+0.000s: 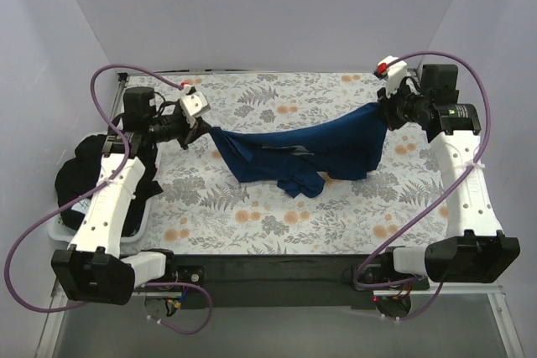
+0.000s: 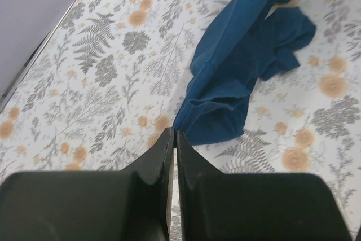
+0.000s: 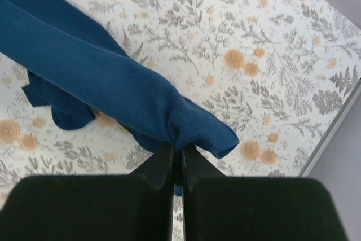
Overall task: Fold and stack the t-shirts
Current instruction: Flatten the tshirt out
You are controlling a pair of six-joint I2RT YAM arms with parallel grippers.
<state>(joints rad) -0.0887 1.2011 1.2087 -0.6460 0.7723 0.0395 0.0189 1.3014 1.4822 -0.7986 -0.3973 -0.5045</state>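
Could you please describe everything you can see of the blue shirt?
The blue shirt is soft knit cloth, dark royal blue. It hangs stretched between the left gripper and right gripper, each shut on an edge. Its crumpled middle sags onto the floral cloth, and a hemmed edge is bunched at the right pinch.

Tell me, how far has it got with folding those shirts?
Early on. Nothing looks done: no folded shirt or stack shows anywhere. In hand: the left gripper and right gripper each pinch an end of the blue t-shirt, strung between them, its middle sagging in a crumple onto the floral cloth. Left: laying it flat, folding it, then the dark clothing heaped by the left arm.
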